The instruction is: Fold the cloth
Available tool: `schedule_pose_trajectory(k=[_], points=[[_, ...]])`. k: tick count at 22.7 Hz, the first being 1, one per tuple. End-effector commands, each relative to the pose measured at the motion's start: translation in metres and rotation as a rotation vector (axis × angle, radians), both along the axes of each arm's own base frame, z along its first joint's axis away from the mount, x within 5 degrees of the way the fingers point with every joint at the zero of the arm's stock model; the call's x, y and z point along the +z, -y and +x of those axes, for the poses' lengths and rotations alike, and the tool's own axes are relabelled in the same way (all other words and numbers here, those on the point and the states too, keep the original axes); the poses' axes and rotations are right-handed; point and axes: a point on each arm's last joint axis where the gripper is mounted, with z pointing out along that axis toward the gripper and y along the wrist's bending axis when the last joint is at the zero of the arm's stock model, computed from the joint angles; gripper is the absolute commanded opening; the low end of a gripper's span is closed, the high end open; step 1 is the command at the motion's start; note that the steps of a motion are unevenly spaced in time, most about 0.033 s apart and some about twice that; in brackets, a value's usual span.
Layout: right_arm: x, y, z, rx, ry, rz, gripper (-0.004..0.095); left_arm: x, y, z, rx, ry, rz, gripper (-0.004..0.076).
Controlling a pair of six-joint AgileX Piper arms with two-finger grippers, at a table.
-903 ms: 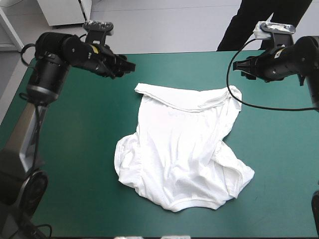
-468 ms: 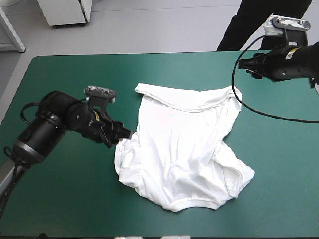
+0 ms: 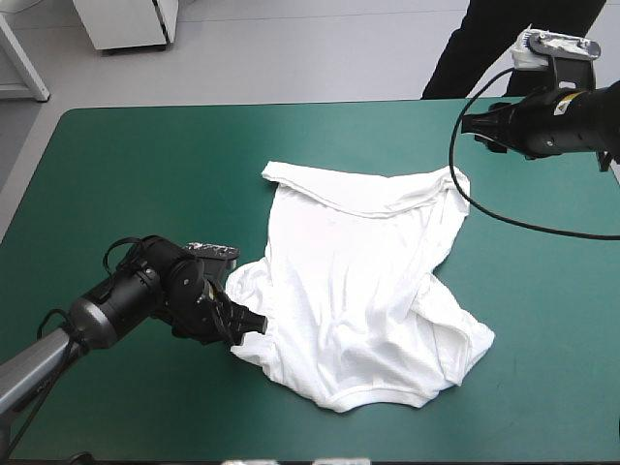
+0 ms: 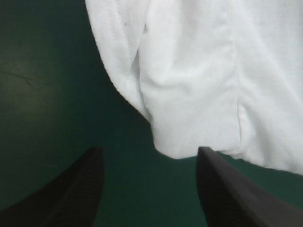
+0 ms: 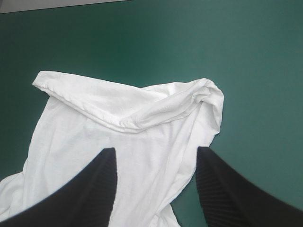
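Note:
The white T-shirt (image 3: 358,281) lies loosely spread and rumpled in the middle of the teal-green table, its far edge folded over. My left gripper (image 3: 254,323) is low at the shirt's near-left corner, open, with a rounded lobe of the T-shirt (image 4: 189,94) just ahead of the gap between its fingers (image 4: 80,189). My right gripper (image 3: 469,126) hovers open near the table's far right, above the shirt's far-right corner. In the right wrist view the folded far edge of the T-shirt (image 5: 128,113) lies ahead of the gripper (image 5: 155,189).
Bare teal-green cover (image 3: 126,184) surrounds the shirt on all sides, widest on the left. The table's far edge (image 3: 291,104) runs behind both arms.
My left arm has swung from the far-left corner down toward the near side, and its gripper now sits at the shirt's near-left corner. The right gripper moved slightly farther right, then held still.

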Motion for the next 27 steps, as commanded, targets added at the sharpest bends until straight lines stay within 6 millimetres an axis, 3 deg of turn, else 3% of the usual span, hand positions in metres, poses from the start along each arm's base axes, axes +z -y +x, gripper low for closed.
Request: schedule_pose_trajectory(k=[1, 5, 14, 16, 18, 27], points=[[0.018, 0.003, -0.016, 0.001, 0.068, 0.003, 0.0481, 0.004, 0.003, -0.003, 0.036, 0.053, -0.069, 0.0422], [0.018, 0.003, -0.016, 0.001, 0.068, 0.003, 0.0481, -0.017, 0.004, -0.004, 0.058, 0.061, -0.082, 0.0415], [0.017, 0.002, -0.016, 0.010, 0.063, 0.015, 0.0482, -0.073, 0.018, 0.018, 0.020, -0.069, 0.031, 0.0372], [0.005, 0.002, -0.021, 0.013, 0.021, 0.008, 0.0482, -0.078, 0.019, 0.019, 0.001, -0.077, 0.038, 0.0248], [-0.023, 0.002, -0.028, 0.015, -0.077, 0.001, 0.0482, -0.079, 0.020, 0.020, -0.020, -0.067, 0.035, 0.0020], [-0.122, 0.003, -0.073, 0.031, -0.371, -0.152, 0.0482, -0.078, 0.022, 0.022, -0.042, -0.045, 0.020, -0.0010]])
